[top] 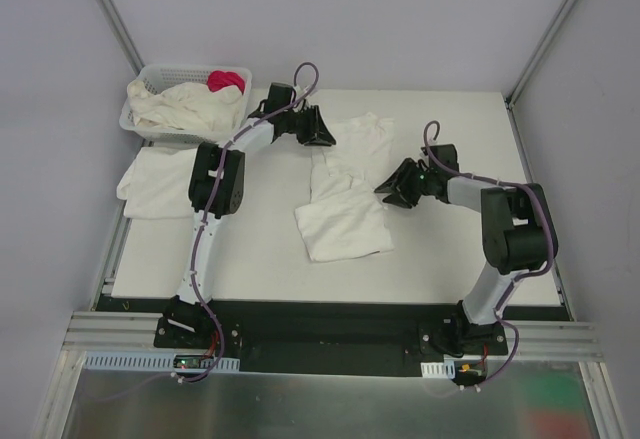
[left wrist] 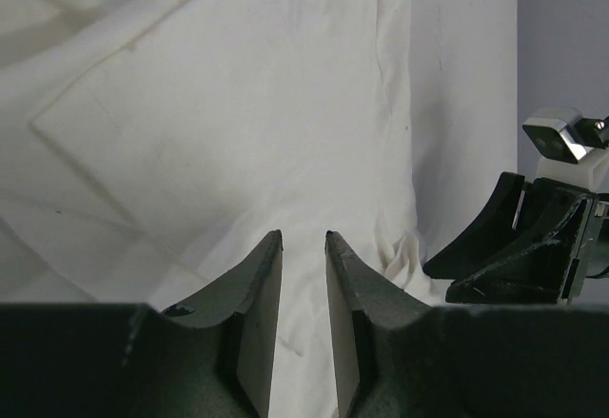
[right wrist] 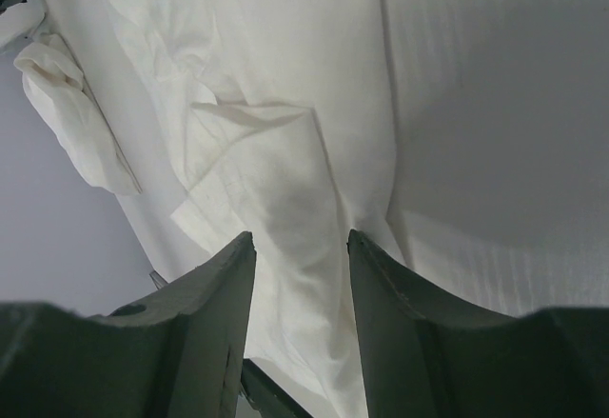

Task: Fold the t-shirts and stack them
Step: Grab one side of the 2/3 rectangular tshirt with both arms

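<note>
Below right tool (right wrist: 301, 235), white t-shirt (right wrist: 276, 104)

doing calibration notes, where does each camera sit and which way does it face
Top external: above and behind the bases, looking down at the table, the t-shirt, left arm and left tool, right arm and right tool.
Left wrist: on the left arm, looking past its own fingers onto the t-shirt; right tool at the right edge.
Right wrist: on the right arm, looking past its own fingers onto the t-shirt.
Shared: all three see that t-shirt.
</note>
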Controlling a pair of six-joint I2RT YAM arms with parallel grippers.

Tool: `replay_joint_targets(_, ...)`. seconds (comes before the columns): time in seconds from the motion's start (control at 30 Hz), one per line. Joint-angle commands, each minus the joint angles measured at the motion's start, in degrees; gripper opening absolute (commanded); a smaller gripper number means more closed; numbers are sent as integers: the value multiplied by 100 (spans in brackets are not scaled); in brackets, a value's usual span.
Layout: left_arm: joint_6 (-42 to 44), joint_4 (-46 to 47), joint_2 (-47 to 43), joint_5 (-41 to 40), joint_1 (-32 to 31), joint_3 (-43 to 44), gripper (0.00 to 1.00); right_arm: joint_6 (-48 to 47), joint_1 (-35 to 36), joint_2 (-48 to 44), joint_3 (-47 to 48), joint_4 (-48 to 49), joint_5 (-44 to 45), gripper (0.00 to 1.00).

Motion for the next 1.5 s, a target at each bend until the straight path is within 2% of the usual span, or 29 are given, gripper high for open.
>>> replay_joint_targets(0.0,-48,121,22,147,-59,322,24,50,164,127,255,117,-77,47)
replay_joint_targets(0.67,-250,113,549,138,-50,1069,24,349,454,813,800,328,-244,46)
replay_joint_targets(0.77,-259,122,567,129,-50,1052,24,340,454,839,765,355,-244,42)
replay_joint_targets(0.8,-267,122,567,138,-50,1026,24,366,454,883,765,381,-262,35)
replay_joint_targets(0.87,-285,113,549,138,-50,964,24,384,454,918,748,407,-332,29)
replay_joint_targets(0.9,-276,113,541,129,-50,938,24,402,446,927,739,434,-332,22)
replay_joint_targets(1.1,-171,113,321,-11,-41,657,24,393,428,901,756,469,-315,9)
replay_joint_targets(1.47,-39,104,101,-126,-15,331,24,367,77,611,616,495,-332,7)
